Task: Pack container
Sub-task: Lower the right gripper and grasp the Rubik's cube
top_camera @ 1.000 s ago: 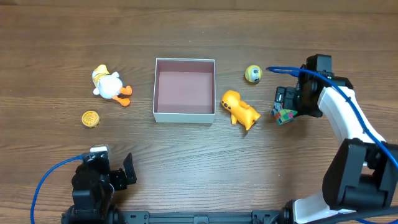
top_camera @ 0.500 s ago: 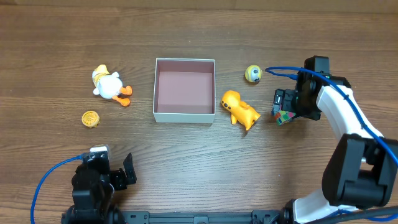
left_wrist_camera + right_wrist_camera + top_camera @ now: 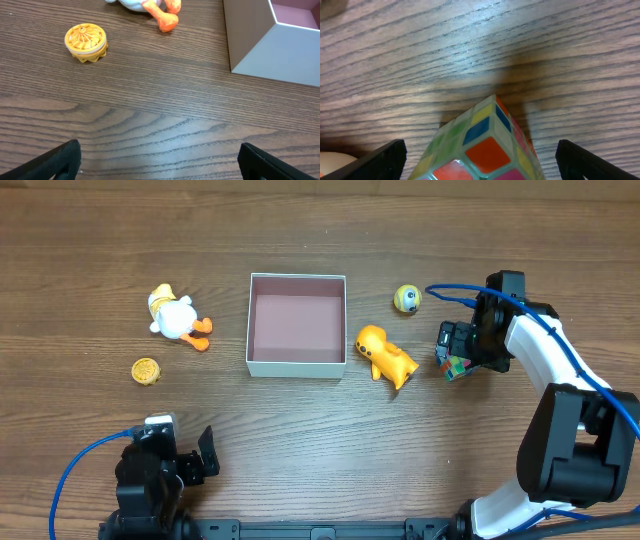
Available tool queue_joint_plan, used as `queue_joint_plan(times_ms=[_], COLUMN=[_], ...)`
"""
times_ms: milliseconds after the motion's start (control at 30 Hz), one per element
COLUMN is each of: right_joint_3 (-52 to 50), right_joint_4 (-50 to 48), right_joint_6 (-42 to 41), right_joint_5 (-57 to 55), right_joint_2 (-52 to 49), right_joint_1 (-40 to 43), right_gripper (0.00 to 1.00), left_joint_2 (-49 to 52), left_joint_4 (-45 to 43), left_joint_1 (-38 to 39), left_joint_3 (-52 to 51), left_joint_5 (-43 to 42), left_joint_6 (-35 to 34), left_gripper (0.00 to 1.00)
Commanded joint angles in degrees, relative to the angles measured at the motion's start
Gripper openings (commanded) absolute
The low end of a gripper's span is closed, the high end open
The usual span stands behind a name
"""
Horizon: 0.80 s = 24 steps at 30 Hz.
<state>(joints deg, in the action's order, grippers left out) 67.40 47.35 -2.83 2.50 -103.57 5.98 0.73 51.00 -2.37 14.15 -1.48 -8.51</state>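
Right gripper [image 3: 452,352] crept bit left, cube [image 3: 481,146] stayed put. Fingers straddle cube; real pinch or not, can't tell. Box [image 3: 297,365] lies further left, past yellow toy [image 3: 385,358]. Left gripper [image 3: 160,161] spread wide, idle, farther off.

On the wooden table [image 3: 300,450] are laid the container [image 3: 297,366] at centre, a duck [image 3: 177,317] and disc [image 3: 146,370] left, a yellow toy [image 3: 385,357] and ball [image 3: 407,299] right.
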Motion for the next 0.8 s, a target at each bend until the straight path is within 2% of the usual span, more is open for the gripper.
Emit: queue_joint_plan(times_ms=[0,100,200,333,433,567,767], right_joint_3=[1.2,1.2,1.2,1.2,1.2,1.2,1.2], right_joint_4=[-0.6,-1.4,-3.4,-4.3,-1.7,3.0,3.8], right_joint_6=[6.5,7.9,17.7,24.8,29.0,29.0,25.1], right_joint_5=[-0.2,-3.0,-3.4,-2.6,2.6,4.0,4.0], right_joint_2=[0.1,0.1,0.1,0.1,0.1,0.1,0.1], right_joint_1=[0.2,0.2,0.2,0.2,0.2,0.2,0.2], right_gripper=[1.0,1.0,1.0,1.0,1.0,1.0,1.0], left_joint_2=[-0.4,-0.4,-0.4,-0.4,-0.4,-0.4,-0.4], left_joint_4=[-0.2,-0.2,-0.2,-0.2,-0.2,-0.2,-0.2], left_joint_1=[-0.3,-0.3,-0.3,-0.3,-0.3,-0.3,-0.3], left_joint_3=[-0.2,-0.2,-0.2,-0.2,-0.2,-0.2,-0.2], left_joint_5=[0.2,0.2,0.2,0.2,0.2,0.2,0.2], left_joint_6=[1.2,1.2,1.2,1.2,1.2,1.2,1.2], left_gripper=[1.0,1.0,1.0,1.0,1.0,1.0,1.0])
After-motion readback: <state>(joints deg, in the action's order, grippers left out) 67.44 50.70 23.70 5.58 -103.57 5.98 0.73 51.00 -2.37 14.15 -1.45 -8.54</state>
